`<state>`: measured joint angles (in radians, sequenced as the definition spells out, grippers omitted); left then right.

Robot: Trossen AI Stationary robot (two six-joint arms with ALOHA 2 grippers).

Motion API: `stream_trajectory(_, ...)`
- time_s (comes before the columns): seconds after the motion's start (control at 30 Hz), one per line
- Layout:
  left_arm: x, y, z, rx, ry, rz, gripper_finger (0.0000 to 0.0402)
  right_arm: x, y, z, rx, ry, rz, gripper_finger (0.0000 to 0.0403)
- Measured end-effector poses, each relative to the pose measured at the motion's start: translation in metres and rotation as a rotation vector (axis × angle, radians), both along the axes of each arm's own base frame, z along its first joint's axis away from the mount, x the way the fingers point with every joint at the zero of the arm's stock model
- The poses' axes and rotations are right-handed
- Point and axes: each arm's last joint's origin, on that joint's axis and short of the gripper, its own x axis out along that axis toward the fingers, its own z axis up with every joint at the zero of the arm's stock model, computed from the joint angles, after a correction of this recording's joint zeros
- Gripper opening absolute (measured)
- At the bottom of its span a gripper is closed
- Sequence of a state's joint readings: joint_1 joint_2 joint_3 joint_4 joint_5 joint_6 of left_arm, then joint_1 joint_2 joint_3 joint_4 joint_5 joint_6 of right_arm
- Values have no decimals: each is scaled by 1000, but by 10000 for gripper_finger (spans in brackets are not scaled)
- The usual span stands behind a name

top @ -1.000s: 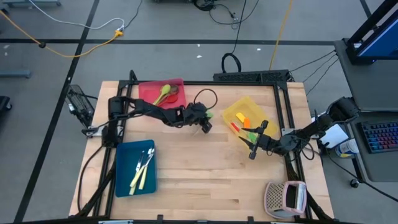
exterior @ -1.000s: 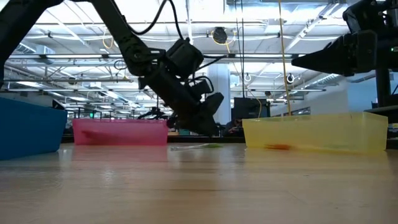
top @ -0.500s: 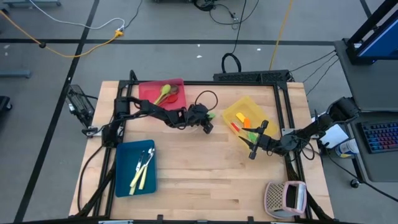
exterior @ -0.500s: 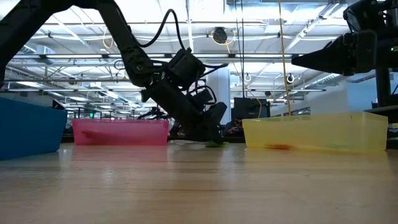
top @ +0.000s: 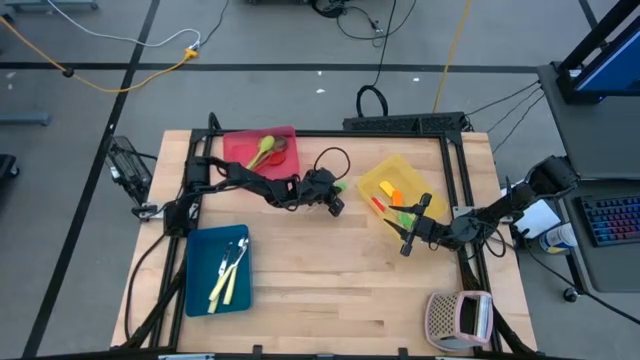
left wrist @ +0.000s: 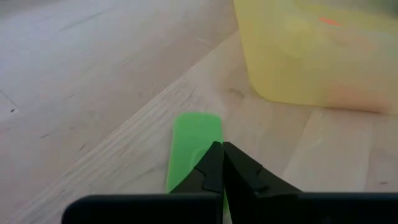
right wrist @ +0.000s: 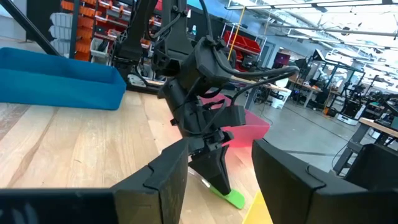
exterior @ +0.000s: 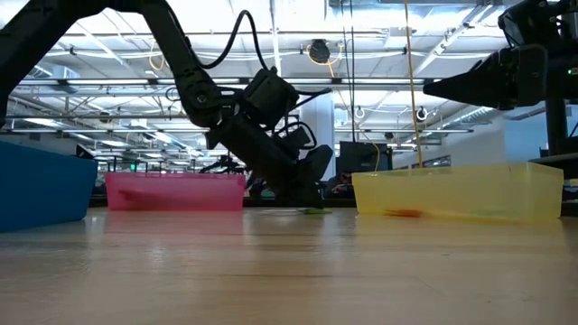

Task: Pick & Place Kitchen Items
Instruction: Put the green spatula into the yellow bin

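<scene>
Green-headed spatula (left wrist: 193,146) lies flat on the wooden tabletop (top: 330,280) just beside the yellow tray (top: 392,183), under the shut fingertips of the left end effector (left wrist: 221,165), while the right end effector (right wrist: 217,168) hangs released near that tray.

Pale wood-grain table (top: 330,270) with black frame rails; far left, red tray (top: 240,146) holding a green spoon (top: 262,152) and a brown one; near left, blue tray (top: 200,285) with cream-handled knives (top: 222,287). Right, translucent yellow tray (top: 380,178) with orange, red and green spatula heads (top: 388,189); bright green spatula head (left wrist: 193,146) flat on the wood beside dark, near-black gripper fingers (left wrist: 211,169). Near right, pinkish-grey perforated box (top: 450,318); grey floor beyond, crossed by yellow and black cables.
</scene>
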<state>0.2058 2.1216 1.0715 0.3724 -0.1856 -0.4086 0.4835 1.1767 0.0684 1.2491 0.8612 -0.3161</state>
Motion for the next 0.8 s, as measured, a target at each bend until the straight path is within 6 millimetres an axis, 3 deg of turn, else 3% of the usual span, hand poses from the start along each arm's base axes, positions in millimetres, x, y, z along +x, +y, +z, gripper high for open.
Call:
stream_trajectory(0.37,1,-6,8,86,14,-77,30,0,0,0,5,2,1,171)
stream_trajectory(0.6,2,-13,22,176,16,-120,119,0,0,-1,1,10,1,171)
stream_trajectory(0.8,-2,-8,15,178,88,-84,198,0,0,-1,9,4,3,171)
